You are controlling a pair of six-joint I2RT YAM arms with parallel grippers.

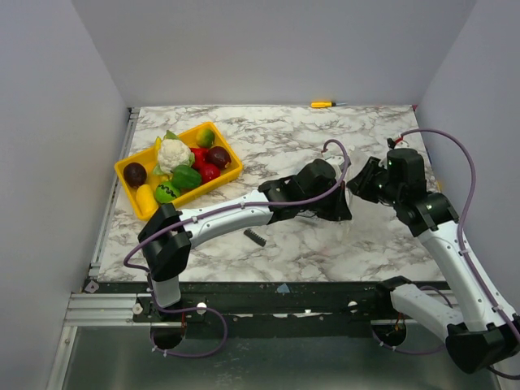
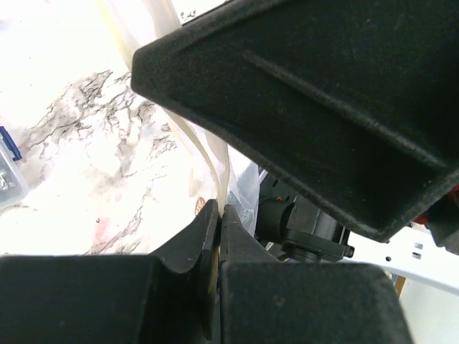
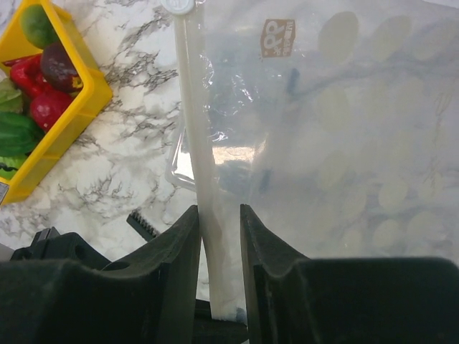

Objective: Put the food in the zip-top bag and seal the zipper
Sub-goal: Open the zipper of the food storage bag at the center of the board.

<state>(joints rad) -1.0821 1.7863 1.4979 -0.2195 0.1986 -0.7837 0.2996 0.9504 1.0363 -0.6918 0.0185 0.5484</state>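
The zip-top bag (image 3: 323, 143) hangs clear and flat in front of the right wrist camera, with its white zipper (image 3: 197, 143) running down its left edge. My right gripper (image 3: 219, 215) straddles that zipper strip, and a narrow gap still shows beside it, so it is open. My left gripper (image 2: 220, 211) is shut on the zipper (image 2: 208, 154) of the bag (image 2: 244, 179). In the top view the left gripper (image 1: 341, 195) and the right gripper (image 1: 355, 188) meet mid-table, hiding most of the bag. The food (image 1: 183, 166) lies in the yellow tray (image 1: 130, 166).
The yellow tray (image 3: 68, 122) with red, purple and green pieces sits to the left. A small black ridged part (image 1: 254, 236) lies on the marble table (image 1: 325, 252). An orange-yellow tool (image 1: 322, 104) rests at the far edge. Grey walls close in three sides.
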